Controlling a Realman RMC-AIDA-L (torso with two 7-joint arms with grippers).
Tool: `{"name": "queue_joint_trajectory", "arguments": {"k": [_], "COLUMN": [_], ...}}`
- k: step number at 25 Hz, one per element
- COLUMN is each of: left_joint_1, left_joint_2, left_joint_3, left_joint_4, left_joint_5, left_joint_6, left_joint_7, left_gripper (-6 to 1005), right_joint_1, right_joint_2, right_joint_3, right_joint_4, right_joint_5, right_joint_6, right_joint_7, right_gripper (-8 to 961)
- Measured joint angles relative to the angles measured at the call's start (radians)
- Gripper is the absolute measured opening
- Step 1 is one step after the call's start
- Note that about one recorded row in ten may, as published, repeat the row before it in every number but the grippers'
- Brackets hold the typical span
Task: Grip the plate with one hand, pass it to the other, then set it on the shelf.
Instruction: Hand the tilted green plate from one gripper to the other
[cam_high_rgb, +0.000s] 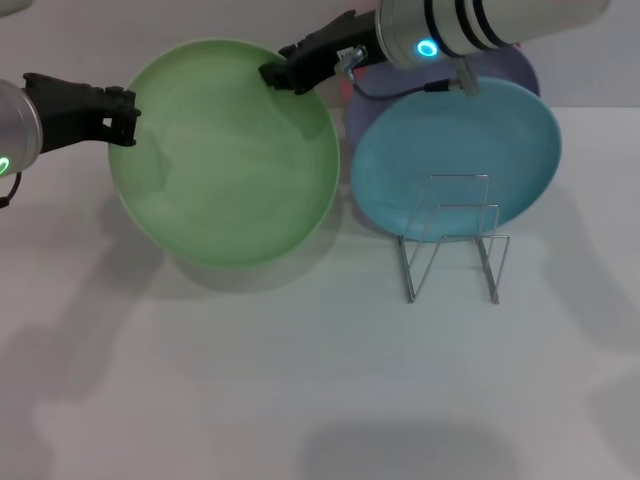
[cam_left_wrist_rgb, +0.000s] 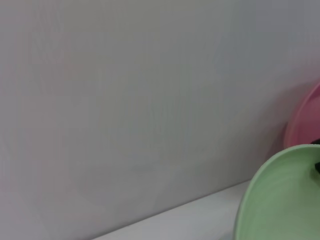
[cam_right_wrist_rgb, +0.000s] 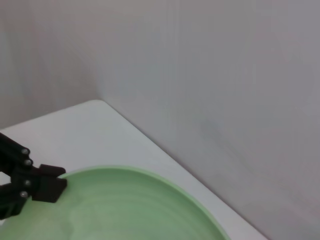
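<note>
The round, shallow, matte light-green plastic plate (cam_high_rgb: 228, 152) hangs in the air between the two grippers, face toward the head camera and well above the white tabletop (cam_high_rgb: 300, 380), where it casts a shadow. The left gripper (cam_high_rgb: 118, 112), black on a silver-and-black arm with a green ring, sits at the plate's left rim; the right wrist view shows its fingers closed narrowly over that edge, holding the plate. The right gripper (cam_high_rgb: 285, 72), black on a fat white arm with black bands and a cyan ring, meets the rim at the upper right, its fingers still closing on the edge as far as the head view shows.

So the plate spans the gap from one hand to the other, only the left gripping an edge. The hand-over appears to be just short of shared hold, and the step after that is probably the left gripper's release.

From the right gripper, the thin silver wire plate rack (cam_high_rgb: 452, 235) stands lower and farther to the robot's right, near at hand. A turquoise-blue plate (cam_high_rgb: 455, 150) leans just behind the rack, with a lavender plate (cam_high_rgb: 520, 62) behind that. The green plate's face would need to stay upright to slip between the loops.
</note>
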Motion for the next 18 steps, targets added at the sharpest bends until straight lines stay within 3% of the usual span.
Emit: {"name": "queue_joint_trajectory", "arguments": {"k": [8,15,18], "left_joint_1": [0.004,0.001,0.002], "left_joint_2": [-0.001,0.000,0.000], "left_joint_3": [0.001,0.034,0.038], "left_joint_4": [-0.002,0.001,0.001], "left_joint_5": [0.000,0.009,0.010], "left_joint_6": [0.014,0.011,0.014], "left_joint_7": [-0.007,-0.002,-0.002], "left_gripper": [53,55,200], "right_joint_1": [-0.022,-0.049,-0.059], "right_joint_2": [-0.003,0.000,0.000], "right_joint_3": [-0.001,-0.003,-0.004], "right_joint_4": [0.011,0.037,0.054], "right_joint_5": [0.017,0.029,0.033], "right_joint_6": [0.000,0.012,0.017], "right_joint_7": [-0.041,-0.049,-0.050], "right_gripper": [123,38,39]}}
